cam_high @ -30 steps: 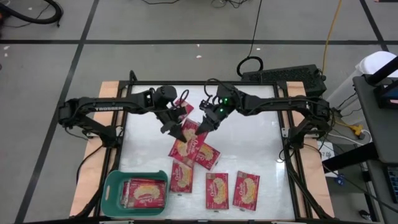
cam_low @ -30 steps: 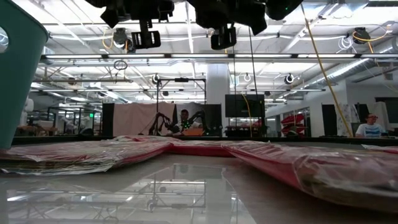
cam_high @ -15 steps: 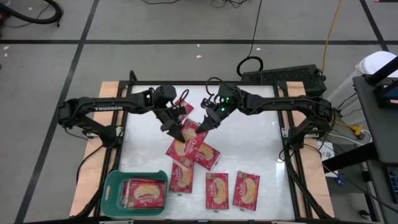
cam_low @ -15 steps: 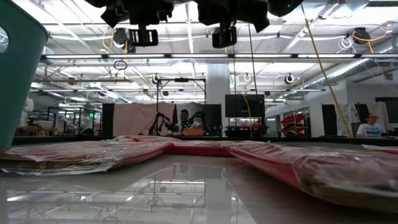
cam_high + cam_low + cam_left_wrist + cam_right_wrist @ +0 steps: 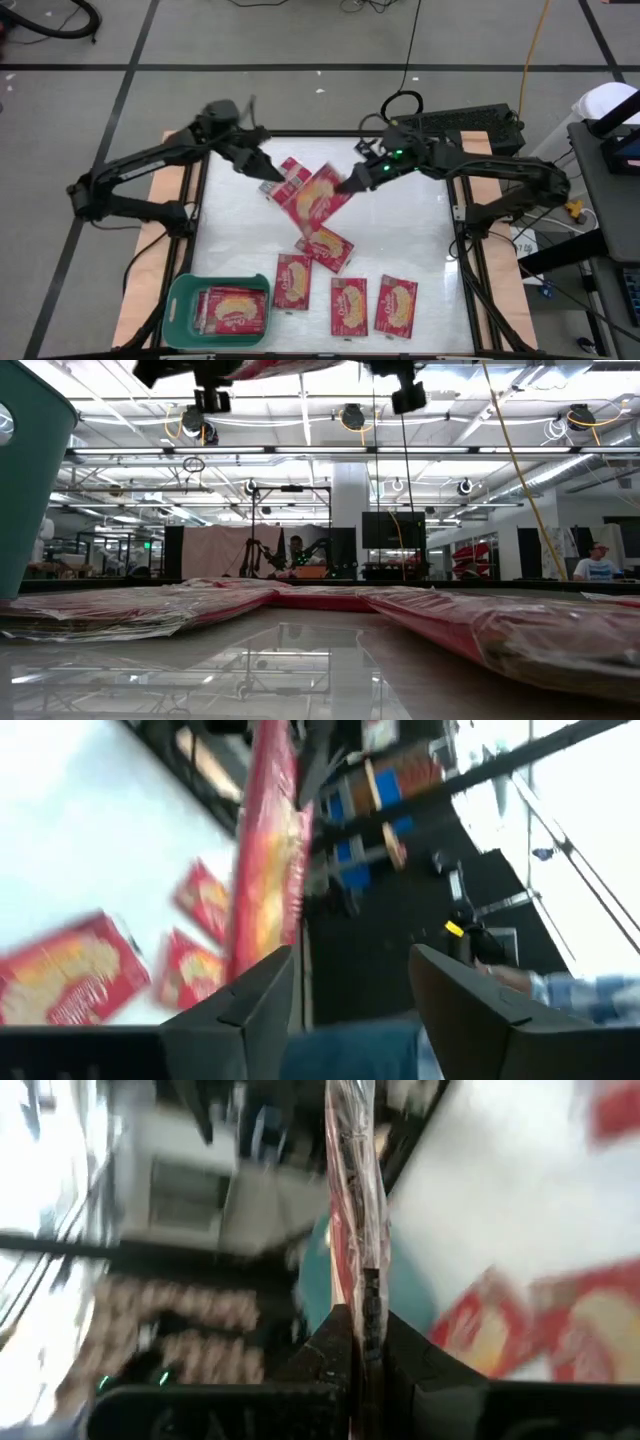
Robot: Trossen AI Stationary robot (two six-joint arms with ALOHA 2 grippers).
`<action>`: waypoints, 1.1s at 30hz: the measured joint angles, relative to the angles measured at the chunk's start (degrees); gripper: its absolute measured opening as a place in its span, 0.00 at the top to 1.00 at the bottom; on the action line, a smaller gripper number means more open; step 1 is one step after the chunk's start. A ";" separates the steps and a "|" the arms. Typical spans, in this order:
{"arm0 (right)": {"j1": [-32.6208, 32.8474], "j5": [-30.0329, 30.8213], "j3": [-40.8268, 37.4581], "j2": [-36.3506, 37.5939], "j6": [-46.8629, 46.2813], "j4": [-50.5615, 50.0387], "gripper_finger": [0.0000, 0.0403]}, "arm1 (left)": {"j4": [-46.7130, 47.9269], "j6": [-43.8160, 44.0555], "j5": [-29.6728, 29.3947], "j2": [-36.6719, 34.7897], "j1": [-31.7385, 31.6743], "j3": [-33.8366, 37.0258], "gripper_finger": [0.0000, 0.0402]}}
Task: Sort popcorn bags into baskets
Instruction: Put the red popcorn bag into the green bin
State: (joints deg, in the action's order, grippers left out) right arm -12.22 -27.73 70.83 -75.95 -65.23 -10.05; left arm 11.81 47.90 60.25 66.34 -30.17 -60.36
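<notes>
Right gripper (image 5: 348, 186) was clamped, jaws together, on edge of flat red plastic popcorn bag (image 5: 318, 197), held raised at frame centre. Left gripper (image 5: 268, 179) sat upper left of centre beside that bag, jaws apart, gripping nothing. Teal-green rectangular plastic basket (image 5: 181, 303) at lower left held further packets.

You saw the right gripper (image 5: 362, 1342) pinched tight on the edge of a red popcorn bag (image 5: 352, 1210), held edge-on and running away from the camera. Beyond it lay the teal basket (image 5: 318, 1280) and more red bags (image 5: 520, 1320) on the white table (image 5: 500, 1190).
</notes>
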 joint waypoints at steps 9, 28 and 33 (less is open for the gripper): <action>7.59 29.14 0.00 5.45 0.02 5.92 0.98 | 3.40 0.88 -11.17 -11.84 -2.40 -0.02 0.61; 19.52 54.85 0.00 -10.93 4.05 43.83 0.98 | 3.02 4.19 -30.58 -19.04 0.73 1.14 0.52; 19.48 57.43 0.00 -12.18 3.16 43.44 0.98 | 2.90 3.24 -28.71 -19.07 1.68 1.14 0.45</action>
State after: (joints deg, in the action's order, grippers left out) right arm 7.26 29.70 70.83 -88.13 -62.07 33.40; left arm 14.72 51.14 31.55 47.27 -28.49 -59.22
